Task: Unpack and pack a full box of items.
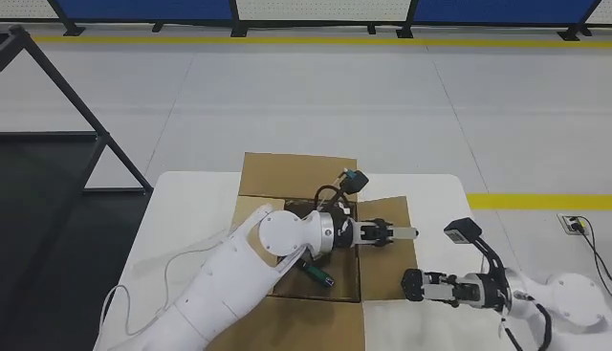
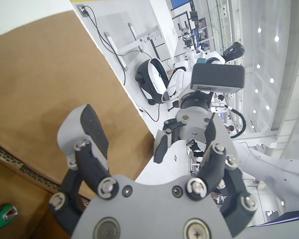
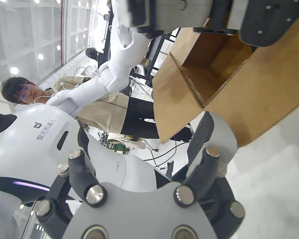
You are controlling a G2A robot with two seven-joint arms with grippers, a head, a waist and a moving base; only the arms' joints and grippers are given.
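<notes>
- the left gripper hangs over the box, out above its right flap. its fingers are spread wide with nothing between them.
- the right gripper sits low over the table, just off that flap's outer edge and pointing toward the box. its fingers are also parted and empty.
- a green and dark item lies at the bottom of the box near the front wall, under the left forearm. what it is can't be made out from here; it may be a pen or a small tool.
- the step in hand looks like packing, with that item to stay in the box.
- to do it well, the left gripper should come back from over the flap and leave the item where it lies.
- the item lies close to the front wall.
- the two grippers are near each other at the right flap, so the right arm should stay put or back off while the left one works.
</notes>
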